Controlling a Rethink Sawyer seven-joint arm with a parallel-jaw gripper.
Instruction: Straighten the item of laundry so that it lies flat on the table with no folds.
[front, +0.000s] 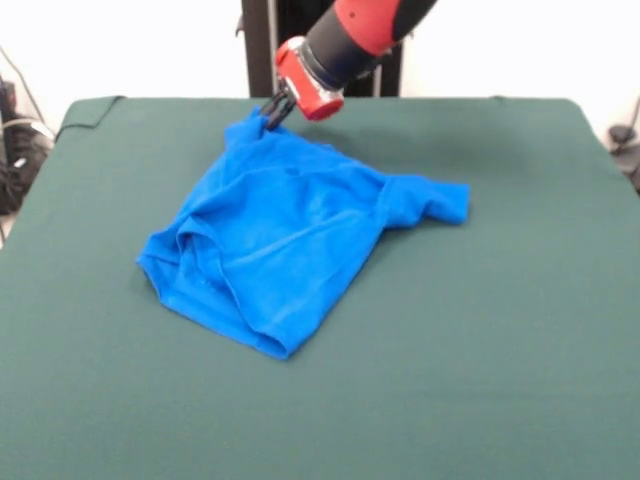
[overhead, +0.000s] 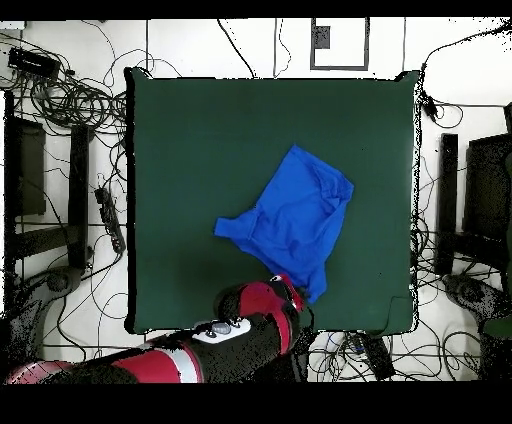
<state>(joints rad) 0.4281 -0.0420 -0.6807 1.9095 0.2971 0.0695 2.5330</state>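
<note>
Evidently we had the claw (front: 272, 113) down at the far corner of the T-shirt (front: 290, 245), the corner nearest the robot's side of the table (front: 520, 300). Its dark tips met the cloth where a small peak of fabric stood up, so we judged that it was pinched shut on that corner, though the tips were too small in the front view for us to be quite sure. We took the hold to be at an edge because a pull from an outer corner would draw the bunched cloth out, whereas a grip in the middle would only heap it up.

From that corner the T-shirt spread away towards the middle of the table, all of it well inside the table's edges. It was bright blue and soft, lying in a rough lozenge. One sleeve stuck out to the side of the body, apart from the gripped corner. The end farthest from the claw was doubled over on itself, with a curved fold and a darker pocket showing. Shallow creases ran across the body. We judged the flattening to be far from done.
</note>
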